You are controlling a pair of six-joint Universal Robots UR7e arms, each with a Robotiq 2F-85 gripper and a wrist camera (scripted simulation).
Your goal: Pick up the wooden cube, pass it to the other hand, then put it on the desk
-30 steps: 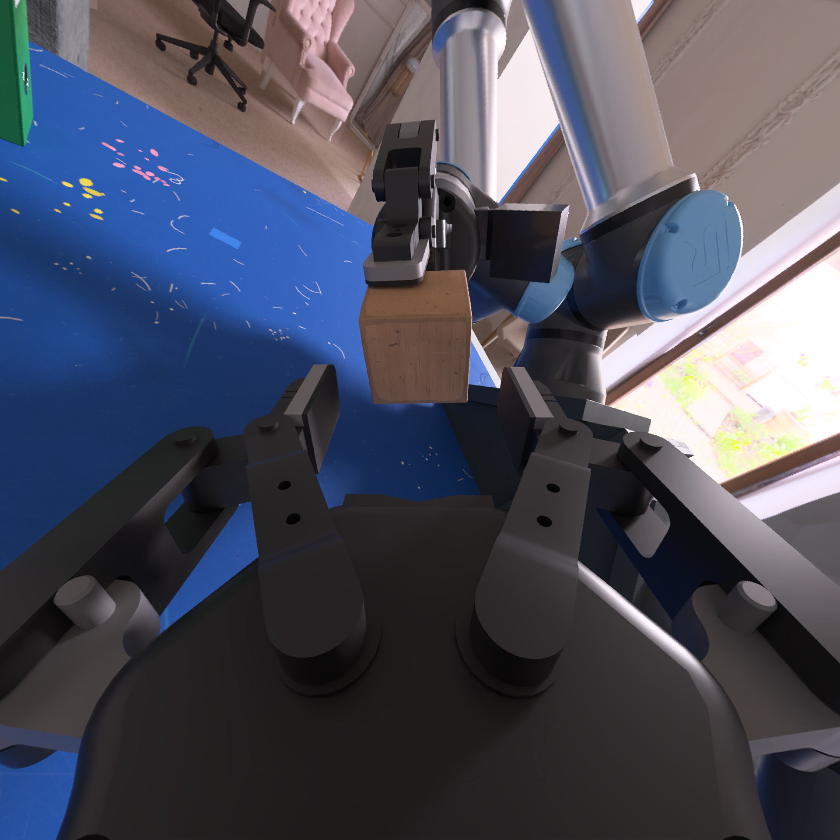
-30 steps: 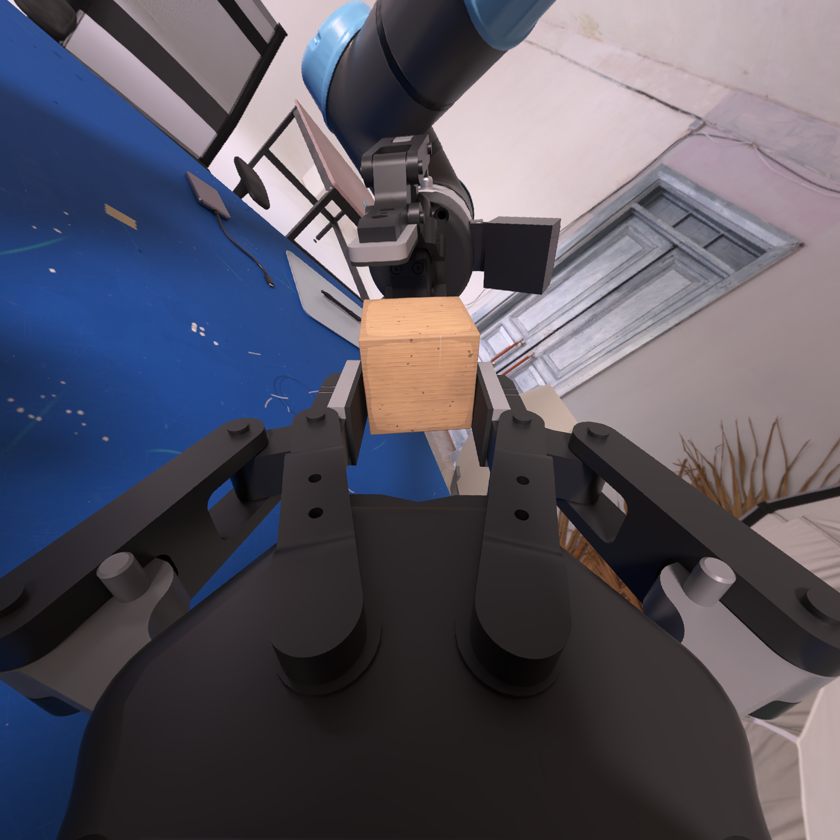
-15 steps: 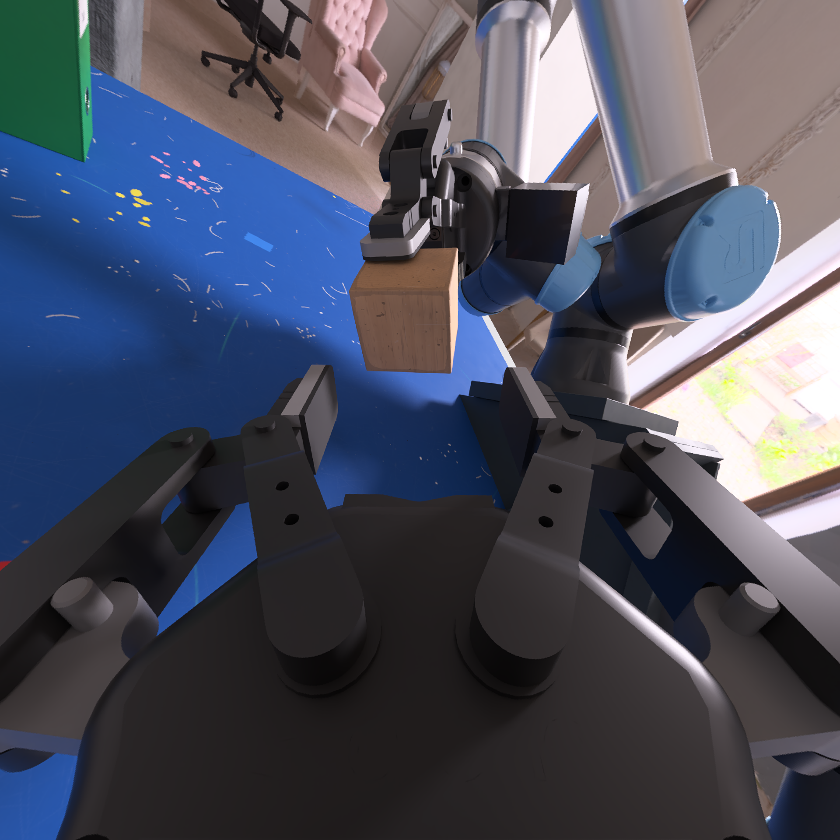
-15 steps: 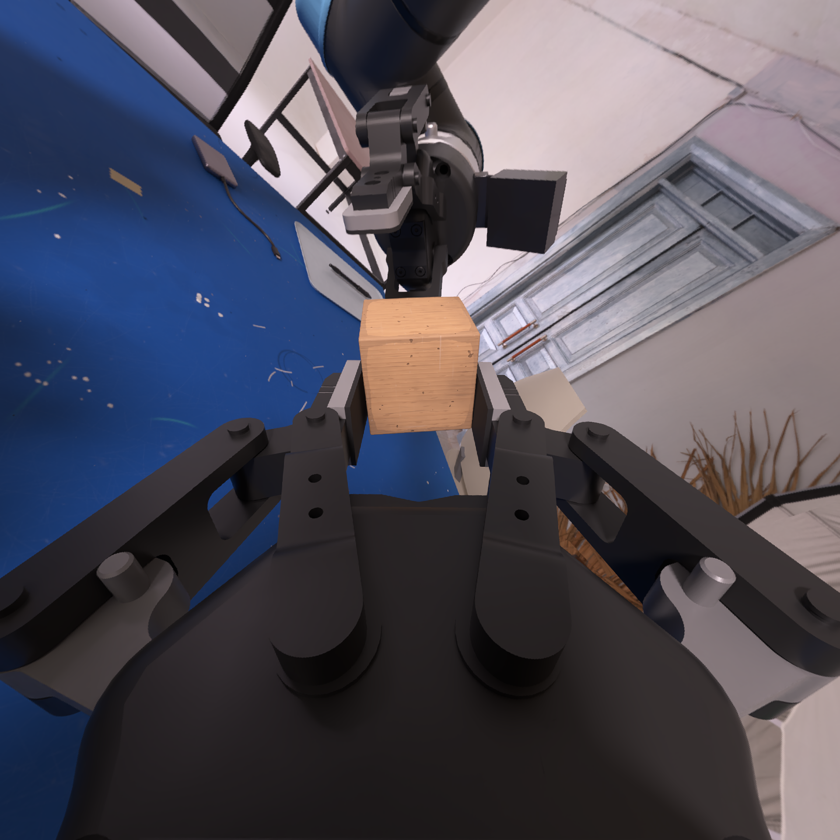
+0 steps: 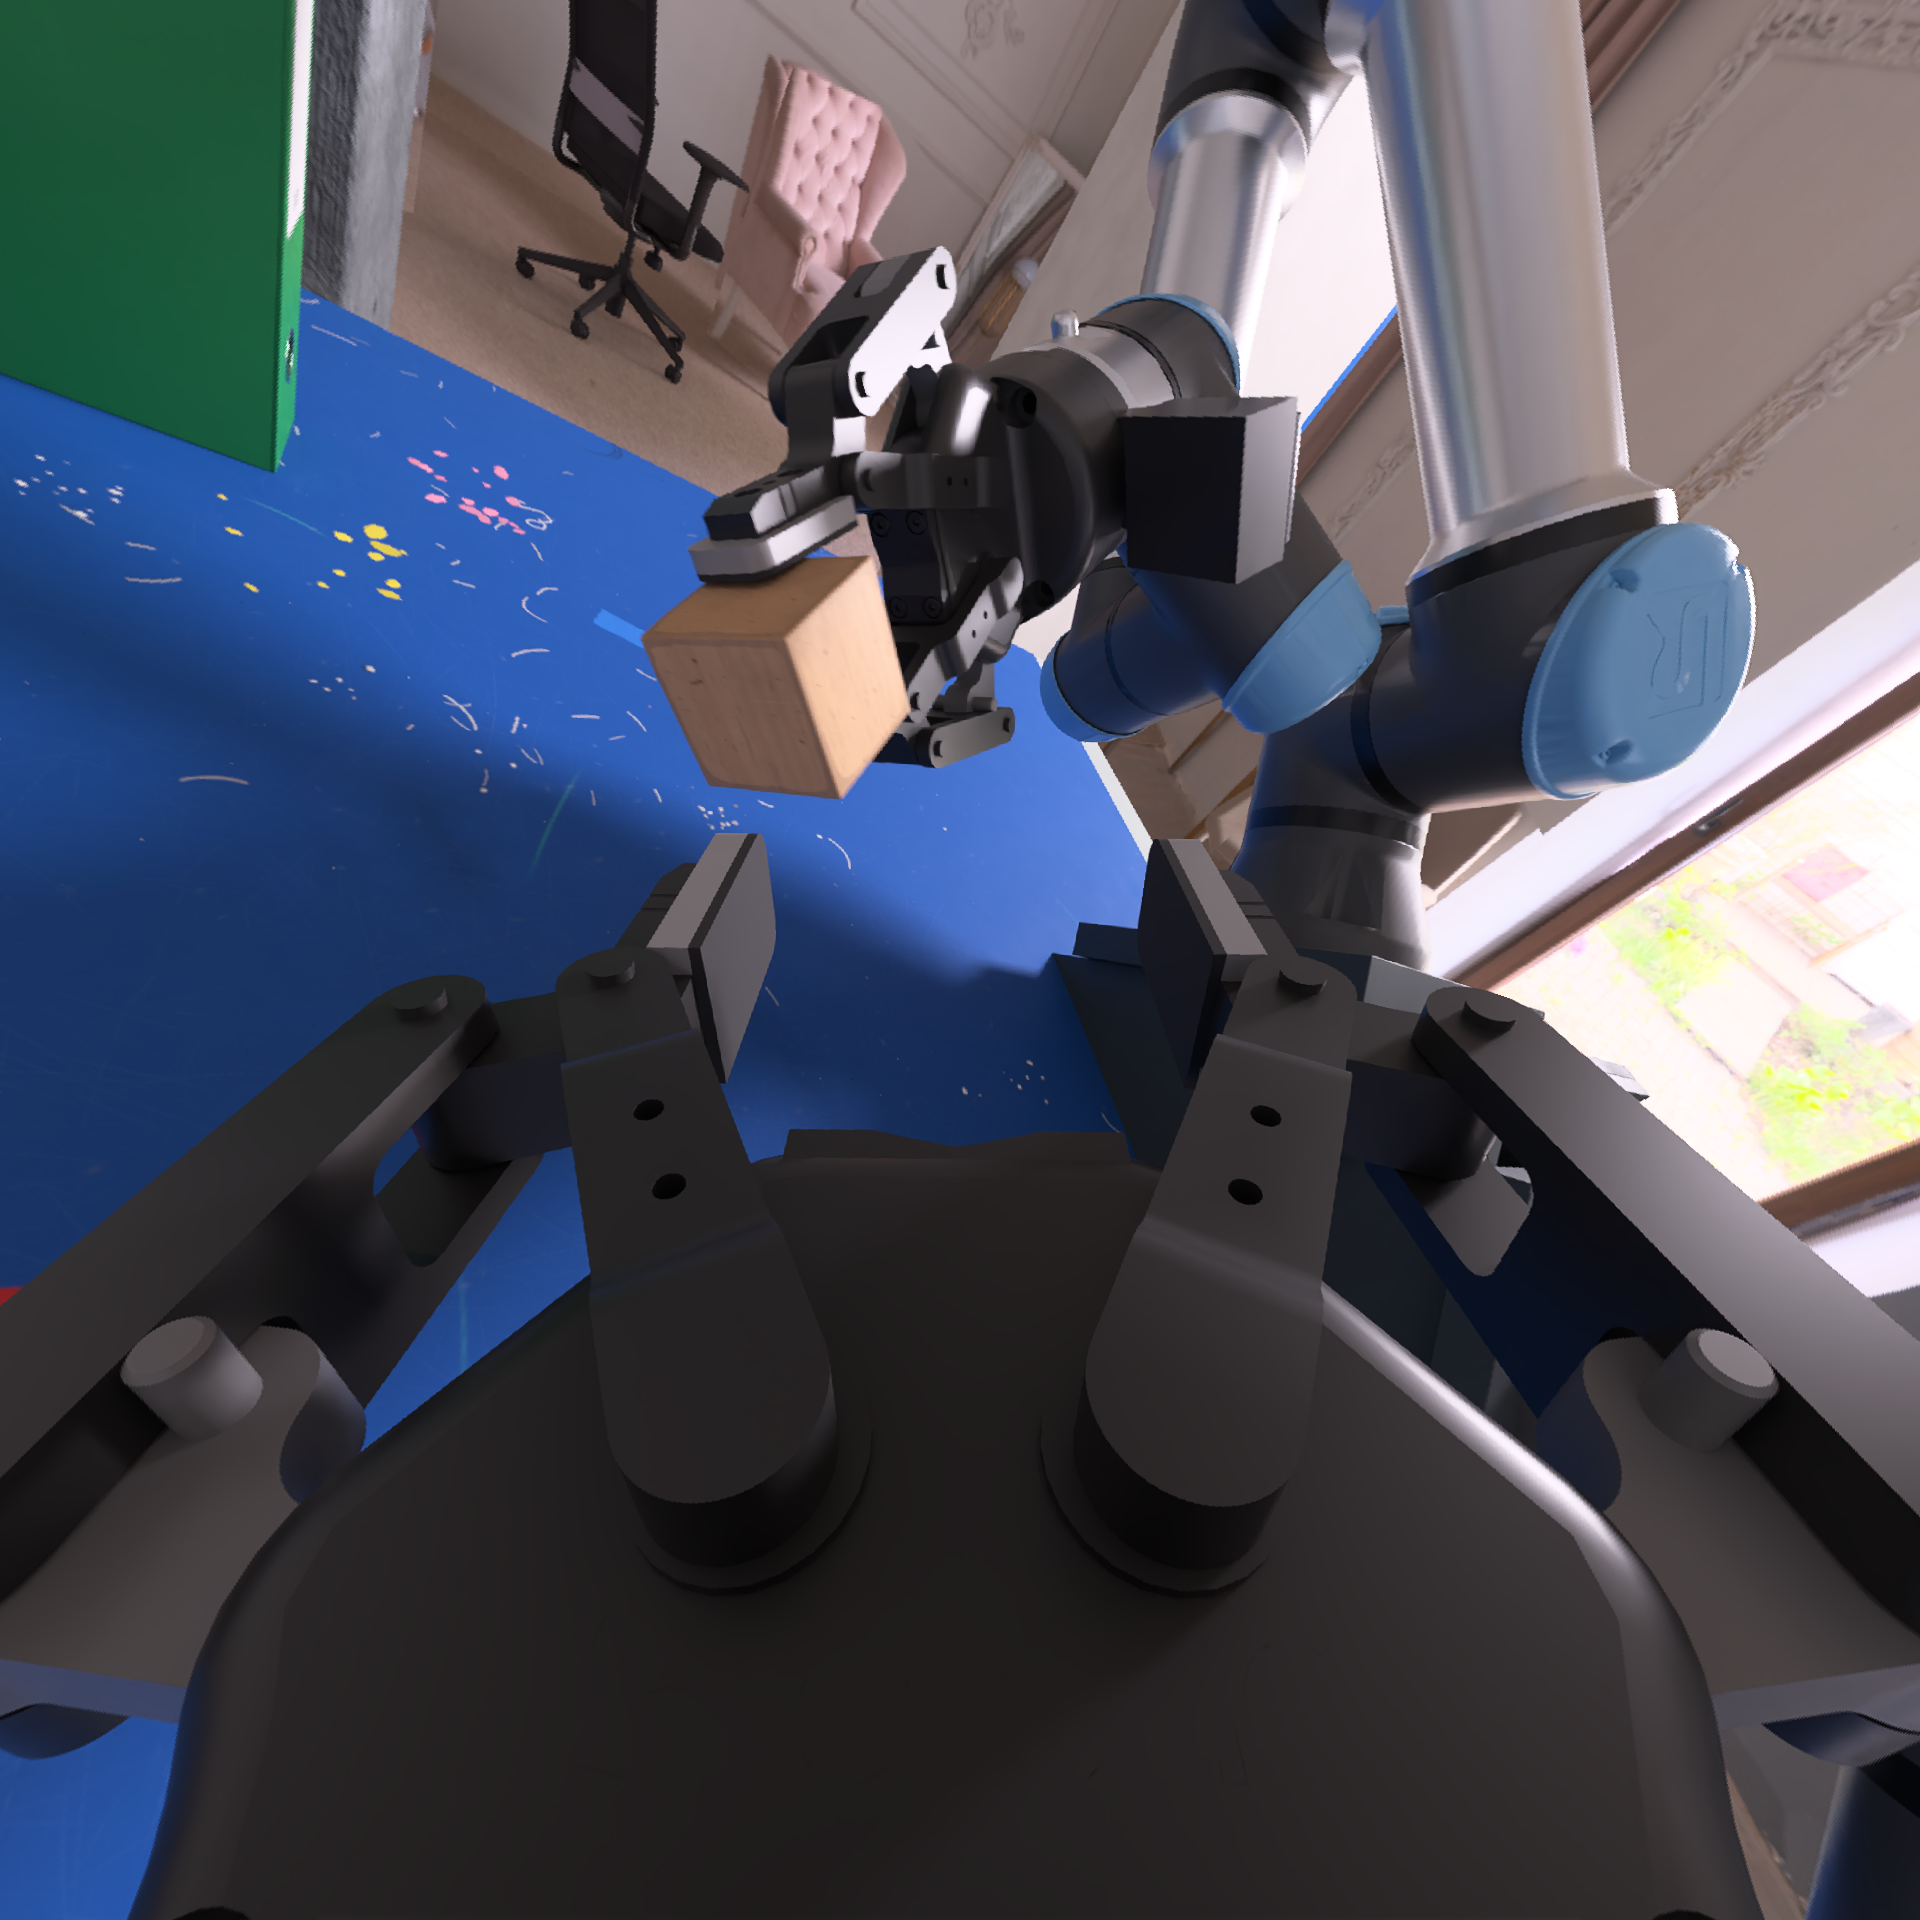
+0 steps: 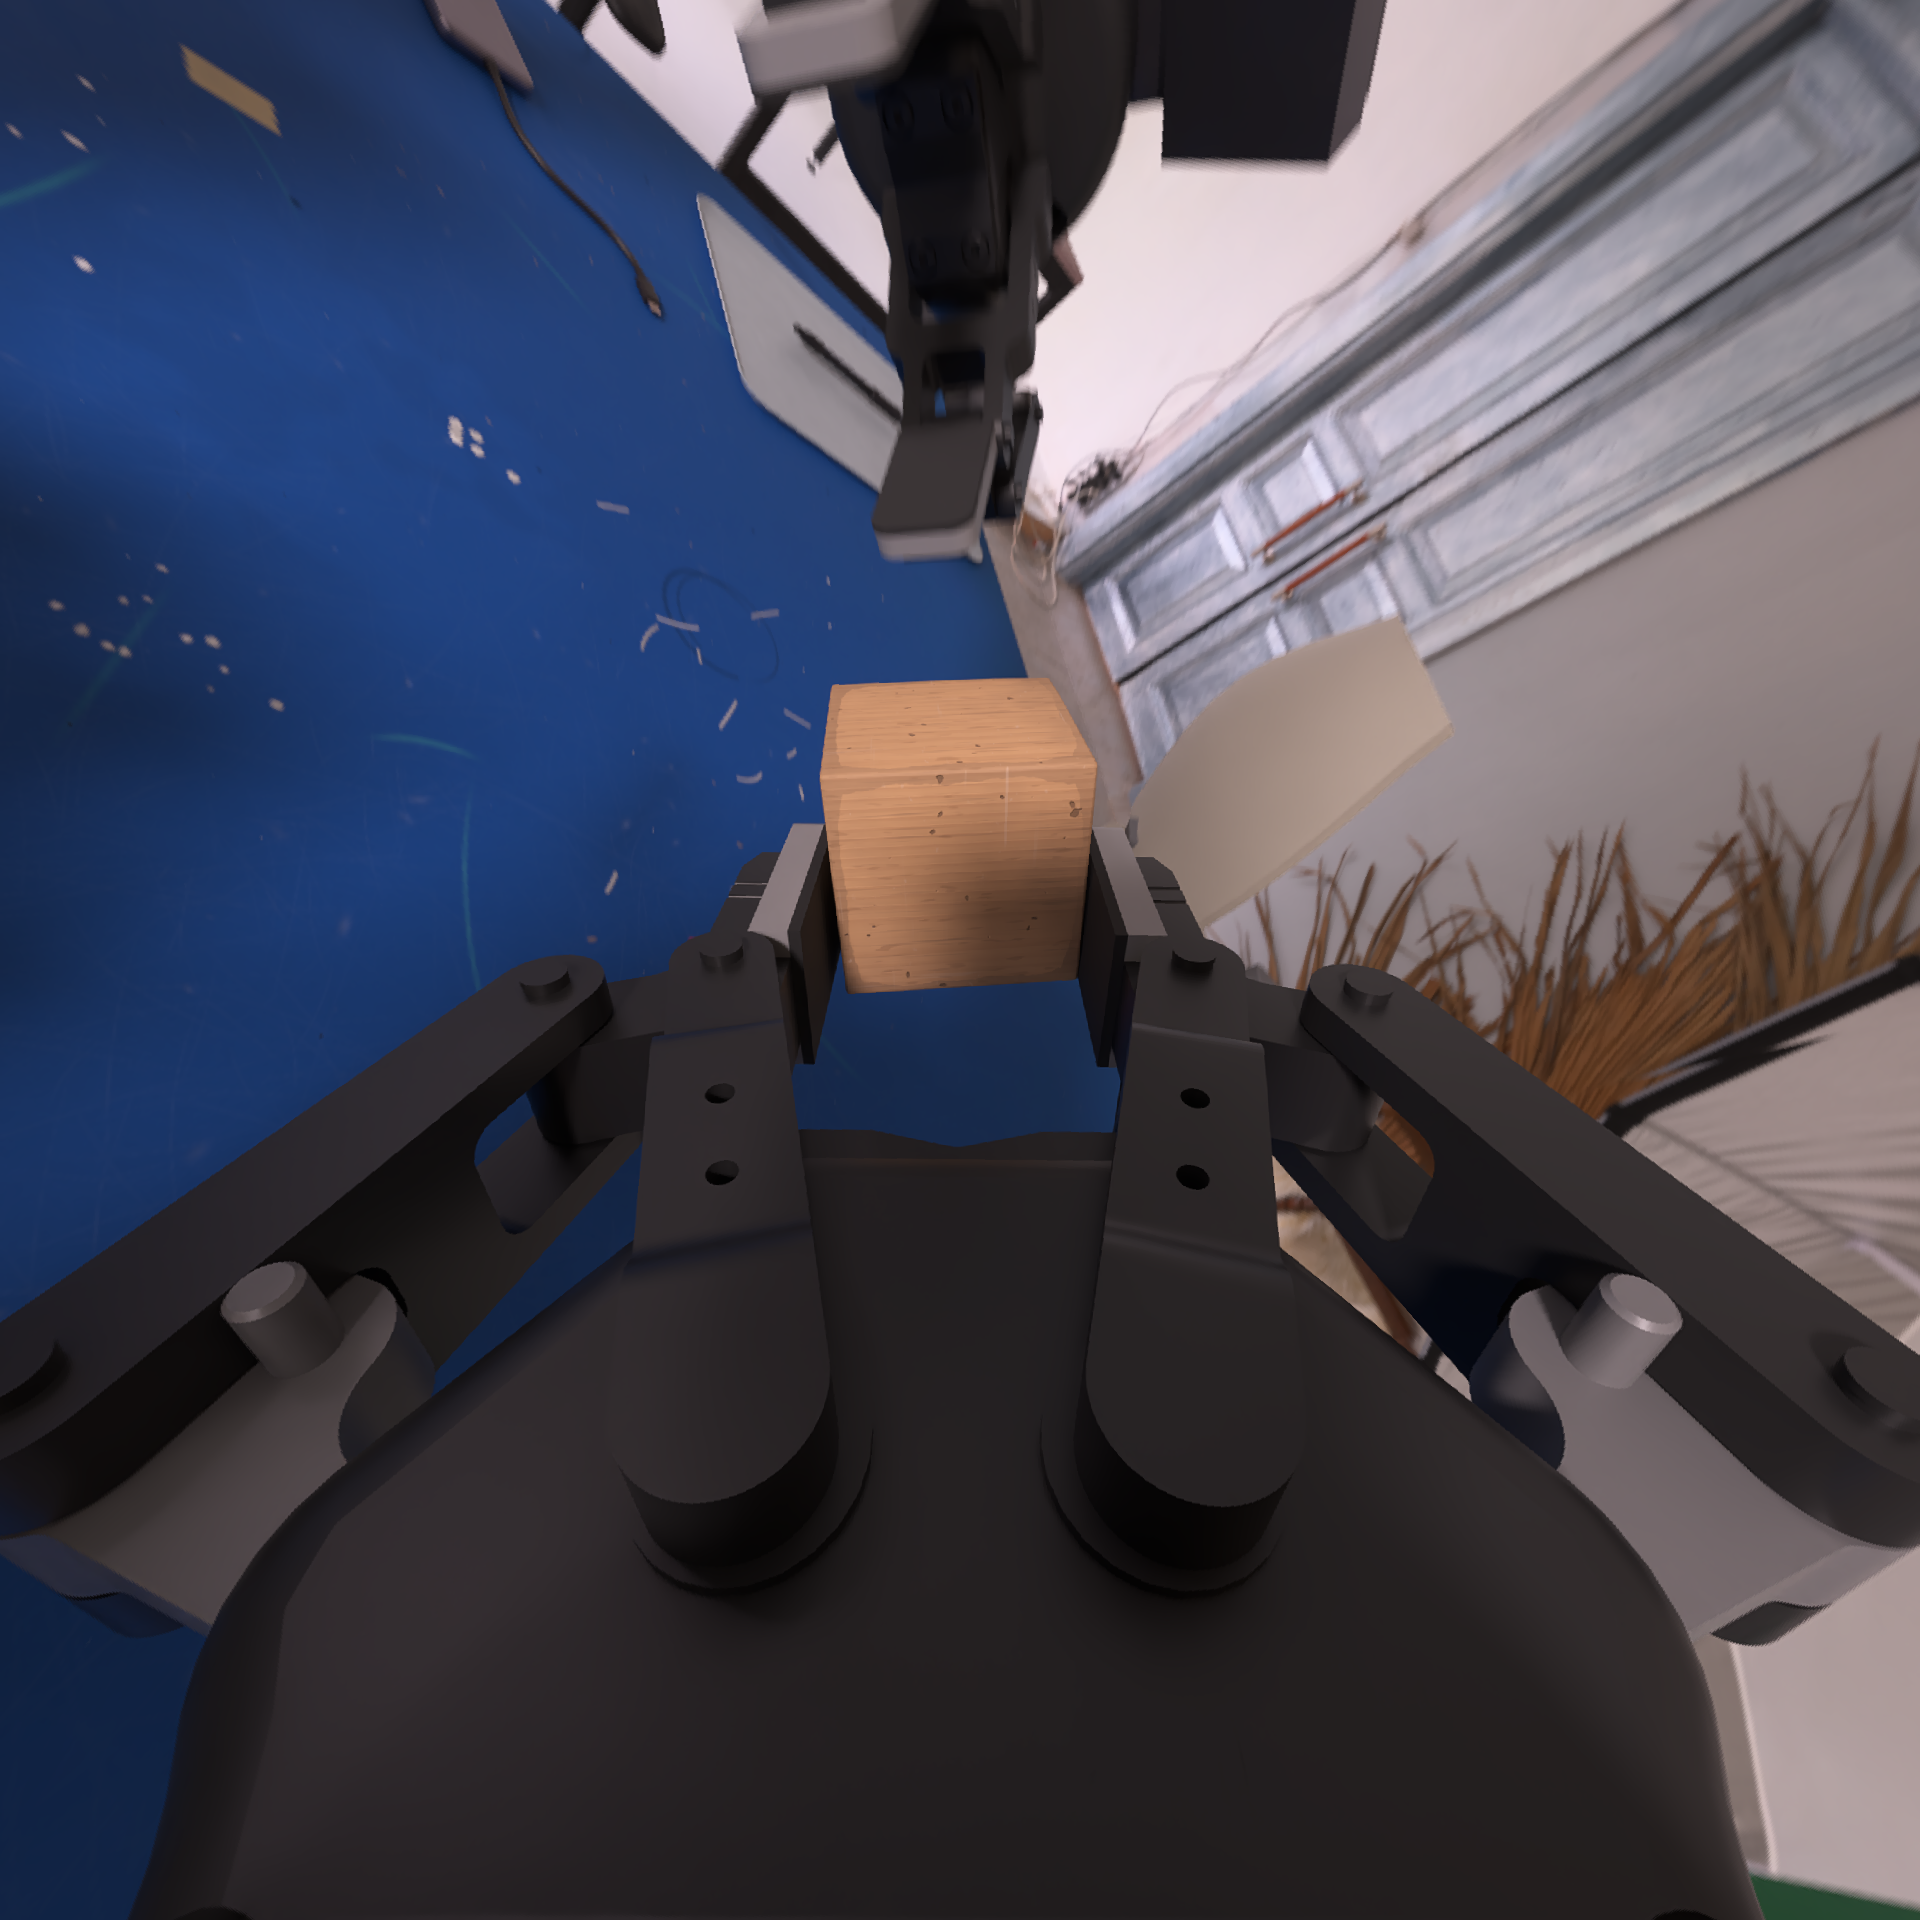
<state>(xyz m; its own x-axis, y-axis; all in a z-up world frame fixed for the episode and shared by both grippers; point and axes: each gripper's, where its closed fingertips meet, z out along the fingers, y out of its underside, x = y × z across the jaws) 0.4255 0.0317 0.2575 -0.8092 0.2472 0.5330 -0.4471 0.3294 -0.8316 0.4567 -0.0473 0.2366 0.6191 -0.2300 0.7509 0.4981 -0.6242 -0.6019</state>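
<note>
Each camera sits just behind its own hand, looking along the fingers from above the blue worktop [image 5: 260, 831]. They face each other closely, the cube [image 6: 958, 842] held in the right hand only.

No readable writing, number or sign shows in either view. The only mark is an embossed emblem on the round light-blue plastic joint cap [image 5: 1642, 665] of the silver robot arm, right of the wooden cube [image 5: 777, 675].

Two silver-and-blue arms with dark grippers

Each gripper [image 5: 956, 914] is matte charcoal with linked bars, round pins and paired screw holes; the right arm [image 5: 1496, 312] has brushed-metal tubes, pale blue joint caps [image 5: 1636, 655].
</note>
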